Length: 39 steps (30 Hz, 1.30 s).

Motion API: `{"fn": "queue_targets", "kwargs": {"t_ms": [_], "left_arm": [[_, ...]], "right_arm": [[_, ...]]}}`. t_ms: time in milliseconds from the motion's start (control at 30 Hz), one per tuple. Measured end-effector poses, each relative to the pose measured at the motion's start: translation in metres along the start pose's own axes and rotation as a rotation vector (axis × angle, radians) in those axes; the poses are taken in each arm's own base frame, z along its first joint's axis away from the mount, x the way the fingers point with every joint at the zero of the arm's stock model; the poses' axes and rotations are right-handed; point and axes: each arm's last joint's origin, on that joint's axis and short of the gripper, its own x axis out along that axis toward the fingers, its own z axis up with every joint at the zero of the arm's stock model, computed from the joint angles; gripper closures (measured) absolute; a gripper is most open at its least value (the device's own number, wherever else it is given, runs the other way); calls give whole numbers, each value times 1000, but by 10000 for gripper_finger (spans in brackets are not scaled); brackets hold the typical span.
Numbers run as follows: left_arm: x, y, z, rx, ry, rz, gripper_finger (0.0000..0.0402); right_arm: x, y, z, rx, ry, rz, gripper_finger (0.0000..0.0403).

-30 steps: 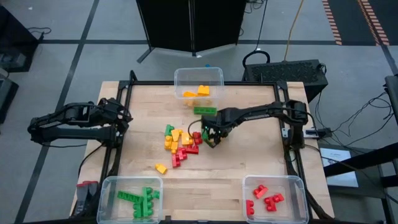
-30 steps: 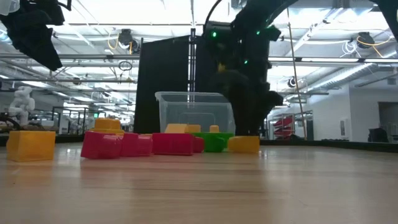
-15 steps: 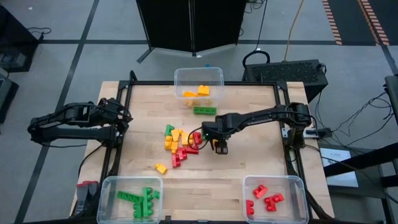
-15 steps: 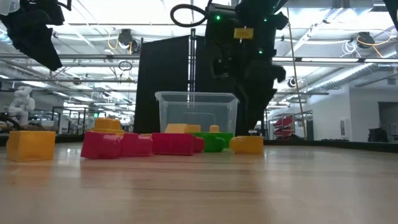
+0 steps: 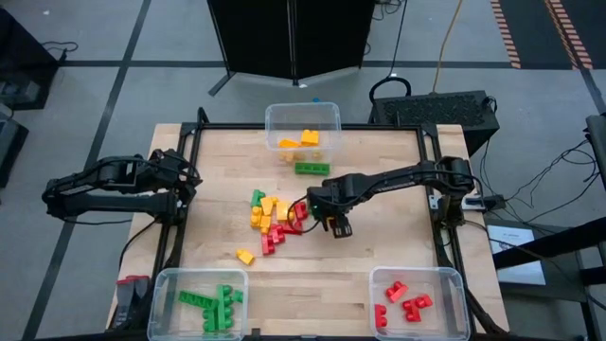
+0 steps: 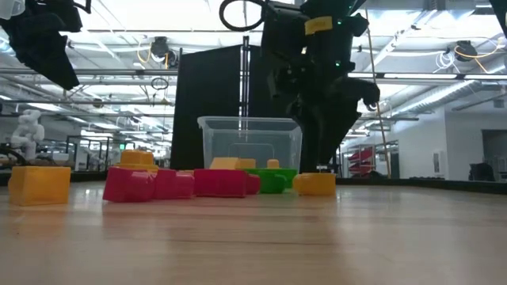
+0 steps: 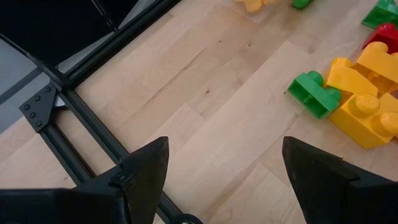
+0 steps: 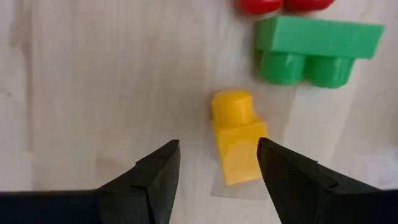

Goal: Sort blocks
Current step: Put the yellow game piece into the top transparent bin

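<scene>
Right end effector [image 5: 338, 227] at the tabletop [image 5: 379, 256] centre, raised above the wood at the 3 o'clock edge of the loose pile of blocks [image 5: 275, 220]. Its fingers [image 8: 155, 171] stand partly apart and hold nothing. In the right wrist view a small yellow block [image 8: 237, 135] lies flat on the wood beneath the gap between them, touching neither finger; a green block [image 8: 316, 50] and the edges of red ones lie just beyond it.

Left end effector [image 5: 187, 180] at the 9 o'clock edge of the tabletop, jaws wide apart and empty, over bare wood and the black frame [image 7: 74, 106].

The unsorted blocks cluster at the centre. Sorted blocks lie in three clear bins: yellow at 12 o'clock [image 5: 327, 116], green at 7 o'clock [image 5: 166, 284], red at 5 o'clock [image 5: 450, 284].
</scene>
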Motion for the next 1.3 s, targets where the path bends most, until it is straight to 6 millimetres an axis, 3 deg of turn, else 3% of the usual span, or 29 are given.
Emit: {"fn": "queue_targets", "kwargs": {"t_ms": [433, 833, 933, 1033, 1300], "left_arm": [[0, 0, 0, -16, -5, 8, 114], [0, 0, 0, -26, -6, 11, 114], [0, 0, 0, -25, -7, 10, 114], [0, 0, 0, -25, -6, 10, 114], [0, 0, 0, -24, -6, 11, 114]], "right_arm": [[3, -4, 2, -30, -12, -25, 193], [48, -10, 1, 1, 113, 0, 195], [53, -10, 0, 18, 134, 7, 221], [55, -9, 0, 18, 142, 4, 284], [46, -10, -2, 120, 132, -6, 289]]}}
